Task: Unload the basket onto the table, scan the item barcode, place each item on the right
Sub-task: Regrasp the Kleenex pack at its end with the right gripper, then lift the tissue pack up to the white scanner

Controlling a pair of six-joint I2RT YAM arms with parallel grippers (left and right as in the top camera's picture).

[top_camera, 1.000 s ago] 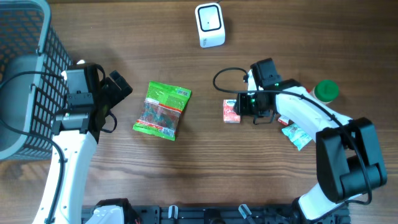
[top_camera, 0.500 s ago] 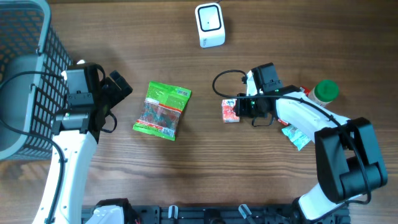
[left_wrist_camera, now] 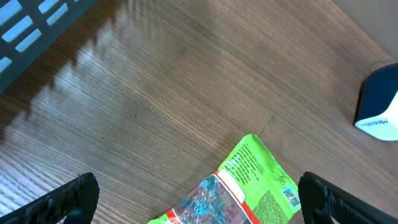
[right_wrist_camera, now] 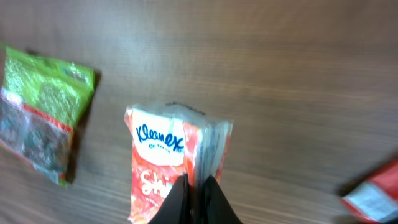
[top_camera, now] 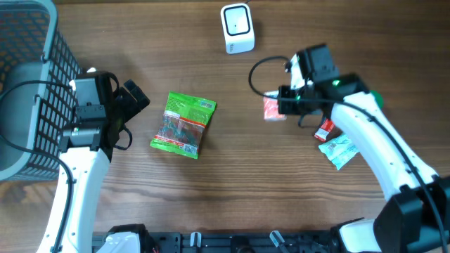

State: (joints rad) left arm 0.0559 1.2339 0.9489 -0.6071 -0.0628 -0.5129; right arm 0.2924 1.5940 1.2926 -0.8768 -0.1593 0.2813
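My right gripper (top_camera: 282,107) is shut on a red Kleenex tissue pack (top_camera: 272,109) and holds it off the table, right of centre. In the right wrist view the black fingertips (right_wrist_camera: 214,196) pinch the pack's (right_wrist_camera: 163,152) thin edge. The white barcode scanner (top_camera: 237,28) stands at the back of the table, up and to the left of the pack. My left gripper (top_camera: 133,102) is open at the left, with nothing between its fingers. A green snack bag (top_camera: 184,124) lies flat just right of it; the left wrist view shows that bag (left_wrist_camera: 249,186) and the scanner (left_wrist_camera: 380,106).
A grey mesh basket (top_camera: 28,84) fills the far left. A small red packet (top_camera: 325,130) and a teal packet (top_camera: 337,151) lie under my right arm. A green lid (top_camera: 375,98) peeks out behind that arm.
My right gripper closed on the tissue pack, lifted it and carried it right and toward the back. The left arm and green bag stayed put.
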